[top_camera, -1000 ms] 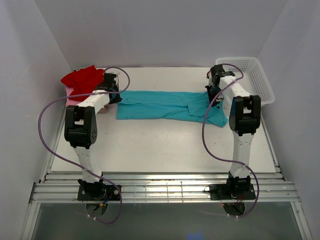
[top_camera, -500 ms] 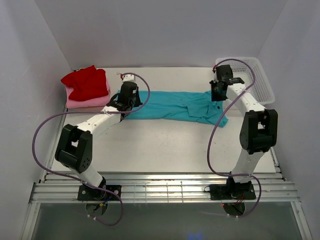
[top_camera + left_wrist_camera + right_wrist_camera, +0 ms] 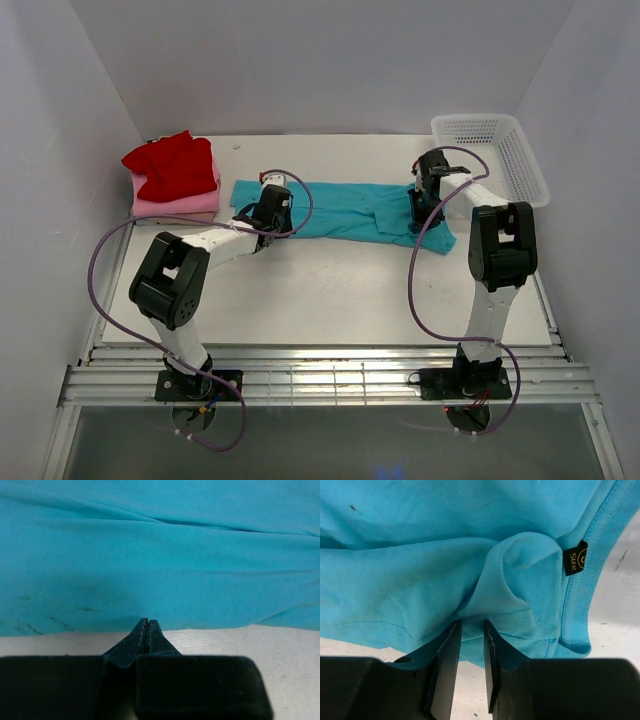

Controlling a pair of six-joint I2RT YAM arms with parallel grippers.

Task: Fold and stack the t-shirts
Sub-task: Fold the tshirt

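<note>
The left arm lay low over the desk, its elbow at the lower left and its forearm reaching up and right to the near hem of the teal shirt. The left jaws were closed tip to tip right at that hem. The wrist view did not show whether any cloth was pinched between them. The right arm stood tall from its base, bent at the elbow and doubled back down onto the shirt's right end. The right jaws stood slightly apart, their tips at a bunched fold of teal cloth beside the collar and its black size tag, with flat cloth and then bare desk showing in the gap.

The teal shirt lay spread in a long band across the middle of the frame, its ends partly covered by the two wrists. Both wrist views cut it off on the far and left sides.

One teal shirt, one red shirt and one pink shirt could be counted. The red lay on the pink at the upper left, and anything under them was too thin to make out. One basket stood at the upper right.
</note>
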